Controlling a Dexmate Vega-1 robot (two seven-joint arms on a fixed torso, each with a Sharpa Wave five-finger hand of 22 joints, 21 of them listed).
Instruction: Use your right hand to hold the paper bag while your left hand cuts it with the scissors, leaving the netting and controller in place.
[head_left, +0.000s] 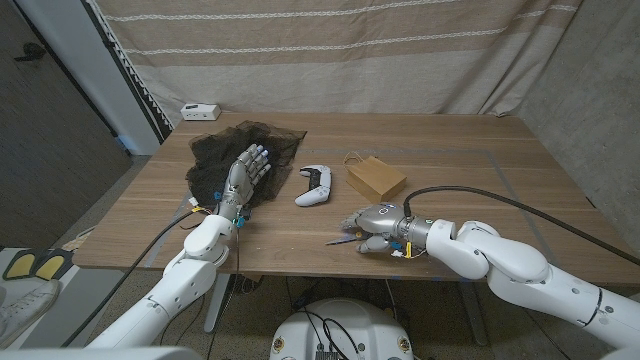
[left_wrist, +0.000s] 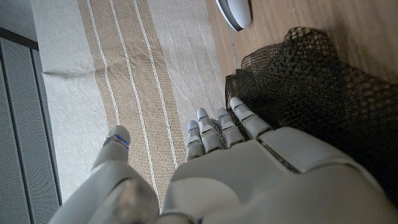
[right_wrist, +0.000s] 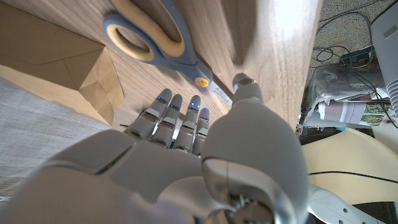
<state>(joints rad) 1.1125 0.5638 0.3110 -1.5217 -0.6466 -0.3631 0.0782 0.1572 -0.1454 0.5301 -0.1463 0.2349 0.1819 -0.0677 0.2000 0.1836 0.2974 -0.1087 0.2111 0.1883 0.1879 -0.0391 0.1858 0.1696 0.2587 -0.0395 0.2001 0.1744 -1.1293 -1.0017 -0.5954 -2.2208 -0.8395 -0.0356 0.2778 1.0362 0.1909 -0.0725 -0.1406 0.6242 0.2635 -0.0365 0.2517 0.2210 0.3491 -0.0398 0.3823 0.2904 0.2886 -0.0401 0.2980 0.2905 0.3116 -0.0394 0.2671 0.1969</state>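
The brown paper bag (head_left: 375, 178) lies on its side mid-table; its open end (right_wrist: 56, 59) faces away from my right hand. The scissors (right_wrist: 158, 34), with grey-blue and yellow handles, lie on the wood in front of my right hand (head_left: 378, 225), near the front edge. Their blades run in between its straight fingers (right_wrist: 177, 115) and its thumb, and I see no grip on them. A dark tip of the scissors (head_left: 336, 240) pokes out beside the hand. My left hand (head_left: 246, 175) hovers, fingers spread, over the black netting (head_left: 240, 150). The white controller (head_left: 316, 185) lies between netting and bag.
A small white box (head_left: 200, 111) sits at the table's far left corner. A striped curtain (left_wrist: 130, 74) hangs behind the table. Bare wood stretches to the right of the bag.
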